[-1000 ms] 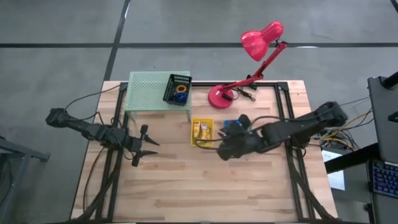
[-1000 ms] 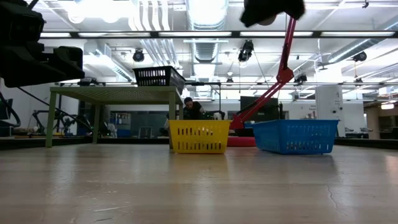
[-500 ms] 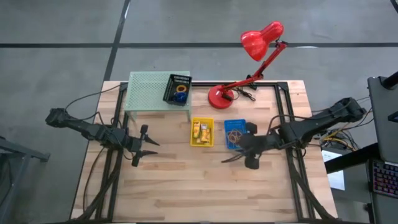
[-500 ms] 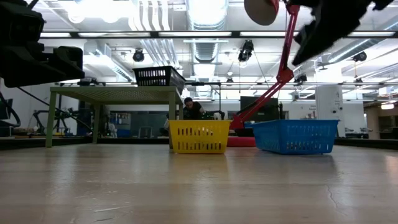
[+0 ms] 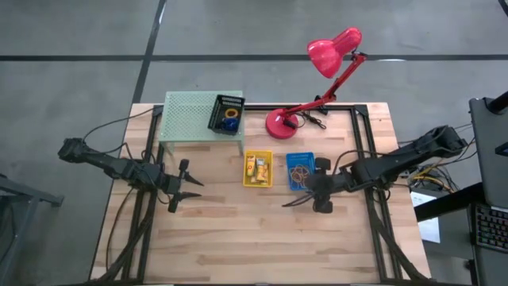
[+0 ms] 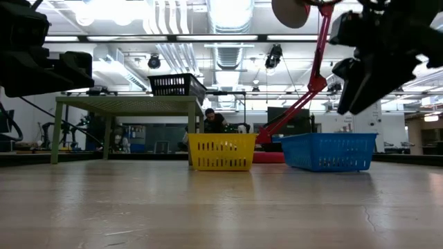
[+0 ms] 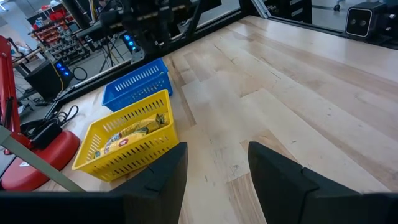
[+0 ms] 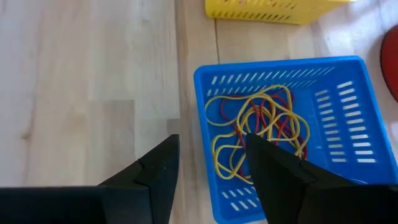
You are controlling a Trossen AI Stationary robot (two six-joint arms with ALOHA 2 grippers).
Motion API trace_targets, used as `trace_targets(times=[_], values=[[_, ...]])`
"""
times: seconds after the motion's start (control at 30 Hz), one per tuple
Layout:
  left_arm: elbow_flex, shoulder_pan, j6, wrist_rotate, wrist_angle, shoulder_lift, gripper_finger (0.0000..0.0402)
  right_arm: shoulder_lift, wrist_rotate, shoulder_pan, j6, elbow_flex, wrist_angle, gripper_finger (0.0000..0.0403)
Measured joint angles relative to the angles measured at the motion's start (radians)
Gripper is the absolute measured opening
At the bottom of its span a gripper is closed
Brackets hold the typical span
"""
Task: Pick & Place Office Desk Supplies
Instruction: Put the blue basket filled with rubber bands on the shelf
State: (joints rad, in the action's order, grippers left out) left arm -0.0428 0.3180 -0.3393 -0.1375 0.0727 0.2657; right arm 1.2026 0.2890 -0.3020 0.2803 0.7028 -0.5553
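**Operator:** Above the blue basket (image 5: 299, 171), what is your right gripper (image 5: 295, 201) doing, and what does it carry?

**Arm:** Nothing. The jaws stand wide with bare wood and basket rim between them in the right wrist view. The rubber bands (image 8: 258, 127), a red and yellow tangle, lie inside the blue basket. The yellow packets (image 7: 127, 131) lie in the yellow basket (image 5: 258, 168) just beside it. A roll with a yellow and blue face (image 5: 230, 119) sits in the black basket (image 5: 225, 114) on the green mesh shelf (image 5: 190, 117). My left gripper (image 5: 194, 188) waits over bare worktop (image 5: 238, 238), well apart from all baskets, fingers parted and holding nothing.

**Operator:** Failure modes from this position?

**Arm:** Three, in my judgement. First, snagging: the bands are looped together, and a fingertip dipping near the rim could hook one and drag the tangle out. Second, displacement: the basket looks light, so a finger catching its wall during a low sweep would push it into the yellow basket. Third, collision: the red lamp base (image 5: 281, 122) and its cable stand near the blue basket, so a wide swing toward the shelf risks contact.

**Operator:** Mitigation?

**Arm:** Gain height before any sideways travel.
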Motion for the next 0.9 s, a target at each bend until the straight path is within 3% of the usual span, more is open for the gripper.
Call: trace_targets(times=[0.53, 0.73, 0.9], values=[[0.0, 0.0, 0.0, 0.0, 0.0, 0.0, 0.0173, 0.09, 0.003, 0.032, -0.051, -0.091, 0.128, 0.019], [0.0, 0.0, 0.0, 0.0, 0.0, 0.0, 0.0173, 0.148, 0.005, 0.032, 0.097, -0.092, 0.126, 0.019], [0.0, 0.0, 0.0, 0.0, 0.0, 0.0, 0.0173, 0.196, 0.011, 0.032, 0.108, -0.092, 0.126, 0.0189]])
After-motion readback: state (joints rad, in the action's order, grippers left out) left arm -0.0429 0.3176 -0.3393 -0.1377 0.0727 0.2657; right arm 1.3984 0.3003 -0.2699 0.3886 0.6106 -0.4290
